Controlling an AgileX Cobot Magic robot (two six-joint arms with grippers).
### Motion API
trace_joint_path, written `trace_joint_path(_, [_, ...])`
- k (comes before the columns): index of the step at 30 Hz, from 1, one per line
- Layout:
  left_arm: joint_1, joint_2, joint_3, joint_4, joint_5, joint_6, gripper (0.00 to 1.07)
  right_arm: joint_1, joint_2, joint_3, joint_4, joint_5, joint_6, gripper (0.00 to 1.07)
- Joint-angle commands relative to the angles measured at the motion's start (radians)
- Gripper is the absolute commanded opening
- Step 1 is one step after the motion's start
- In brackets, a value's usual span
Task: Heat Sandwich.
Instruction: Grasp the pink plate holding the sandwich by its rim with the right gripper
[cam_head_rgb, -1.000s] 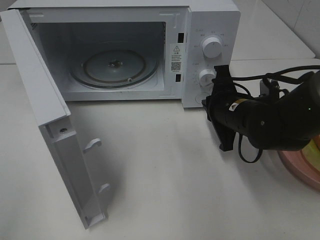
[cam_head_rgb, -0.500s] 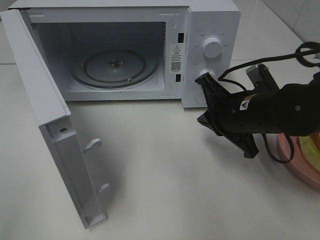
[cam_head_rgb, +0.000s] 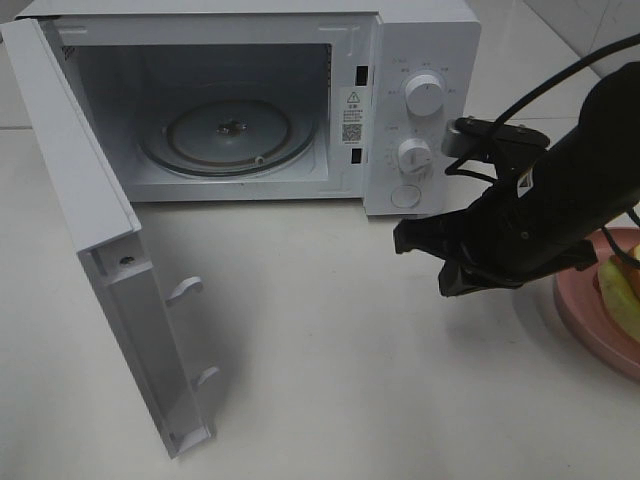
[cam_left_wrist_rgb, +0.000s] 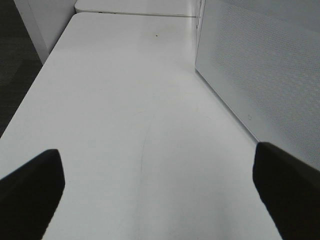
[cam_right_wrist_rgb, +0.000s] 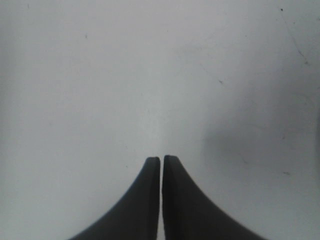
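Note:
At the right edge of the exterior view, the pale edge of the sandwich (cam_head_rgb: 618, 296) shows on its pink plate (cam_head_rgb: 578, 312); my right arm hides most of it. My right gripper (cam_head_rgb: 432, 255) hangs over bare table in front of the microwave's control panel (cam_head_rgb: 420, 110), left of the plate. Its fingers (cam_right_wrist_rgb: 150, 200) are pressed together with nothing between them. The white microwave (cam_head_rgb: 250, 100) has its door (cam_head_rgb: 110, 260) swung wide, and the glass turntable (cam_head_rgb: 228, 135) inside holds nothing. My left gripper (cam_left_wrist_rgb: 160, 200) is open over the table beside the microwave's wall (cam_left_wrist_rgb: 265, 75), and is outside the exterior view.
The open door juts toward the table's front at the left. Two knobs (cam_head_rgb: 423, 95) and a round button (cam_head_rgb: 405, 196) sit on the panel. A cable runs from my right arm toward the upper right.
My right arm has swung away from the control panel, turning and moving toward the table's front. More of the pink plate and the sandwich now shows. The left gripper's earlier state is not shown.

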Motion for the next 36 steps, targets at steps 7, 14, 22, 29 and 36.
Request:
trace_joint_path(7, [-0.005,-0.026,0.004,0.001,-0.005,-0.007,0.97,-0.005,-0.009,-0.097,-0.059,0.248,-0.295,0.1])
trace_joint_path(14, [-0.005,-0.026,0.004,0.001,-0.005,-0.007,0.97,-0.005,-0.009,-0.146,-0.082,0.346,-0.295,0.15])
trace_joint_path(22, [-0.005,-0.026,0.004,0.001,-0.005,-0.007,0.97,-0.03,-0.012,-0.154,-0.138,0.389,-0.297,0.65])
trace_joint_path(29, [-0.005,-0.026,0.004,0.001,-0.005,-0.007,0.97,-0.076,-0.014,-0.154,-0.193,0.39,-0.3,1.03])
trace_joint_path(36, [-0.005,-0.026,0.004,0.001,-0.005,-0.007,0.97,-0.136,-0.014,-0.154,-0.204,0.407,-0.288,0.97])
